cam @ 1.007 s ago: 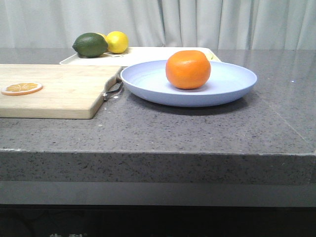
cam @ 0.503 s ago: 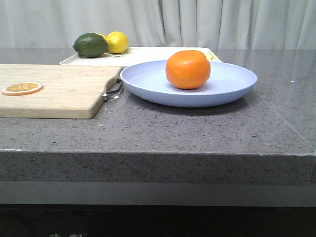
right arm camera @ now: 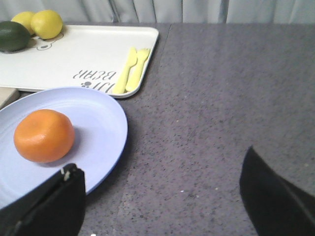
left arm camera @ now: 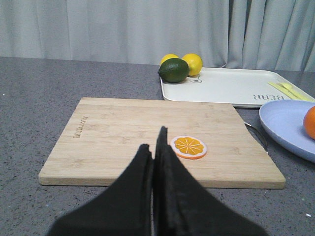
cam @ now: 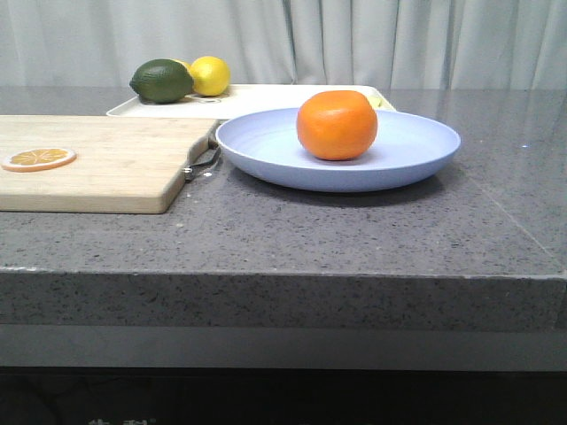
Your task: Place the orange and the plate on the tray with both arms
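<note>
A grey stone counter [cam: 354, 239] stood before pale curtains. The orange [cam: 337, 125] sat on the plate [cam: 416, 150] at frame centre, not yet on the tray [cam: 266, 96] behind. Left gripper [left arm camera: 156, 147] was pressed together, right gripper [right arm camera: 162, 191] spread; nothing was grasped.

**What the views hide or cut off**

In the front view neither arm shows. The orange [cam: 337, 125] hides part of the tray, and the plate [cam: 338, 150] covers the tray's near edge. A second lemon [cam: 182, 63] is almost wholly behind the dark green fruit [cam: 161, 81].

In the left wrist view the plate and orange are cut off at 3 o'clock, and the left gripper [left arm camera: 156, 142] blocks part of the cutting board [left arm camera: 123, 132].

In the right wrist view the plate is cut at 8 o'clock, and the right gripper's [right arm camera: 162, 172] fingers [right arm camera: 59, 196] run off the lower edge.
</note>
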You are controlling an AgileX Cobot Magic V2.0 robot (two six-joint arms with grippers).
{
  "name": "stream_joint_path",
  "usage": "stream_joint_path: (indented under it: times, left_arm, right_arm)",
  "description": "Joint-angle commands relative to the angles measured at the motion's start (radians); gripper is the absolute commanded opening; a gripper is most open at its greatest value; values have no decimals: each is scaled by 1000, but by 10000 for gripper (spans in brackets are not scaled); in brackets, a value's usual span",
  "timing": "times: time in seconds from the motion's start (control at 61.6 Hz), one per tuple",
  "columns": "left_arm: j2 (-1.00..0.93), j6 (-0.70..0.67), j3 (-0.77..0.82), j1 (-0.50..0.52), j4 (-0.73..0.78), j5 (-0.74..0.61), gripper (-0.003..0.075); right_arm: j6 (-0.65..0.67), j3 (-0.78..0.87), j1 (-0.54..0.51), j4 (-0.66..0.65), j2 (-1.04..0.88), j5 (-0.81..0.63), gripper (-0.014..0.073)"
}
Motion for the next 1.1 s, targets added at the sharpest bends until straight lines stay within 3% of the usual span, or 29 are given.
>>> stream_joint_path:
  times: [0.0, 0.357, 0.487, 0.65, 0.974, 1.088]
  left_arm:
    - [-8, -9, -24, 2, -9, -88, -18]
    - [-8, -9, -24, 2, -9, -88, -18]
    - [-8, -9, -24, 2, -9, -88, -18]
    - [-8, -9, -24, 2, -9, -88, -18]
    - [-8, -9, -24, 2, -9, -88, -18]
    - [-8, -9, -24, 2, -9, -90, -18]
  right_arm:
    - [-5, -79, -4, 59, 87, -45, 641]
    - [-5, -329, -1, 183, 545, 40, 640]
    - [-5, -411, 10, 219, 661, 79, 573]
    - [-5, -461, 48, 219, 736, 79, 462]
    - [-5, -461, 90, 222, 804, 56, 443]
    - [-5, -461, 90, 222, 807, 64, 328]
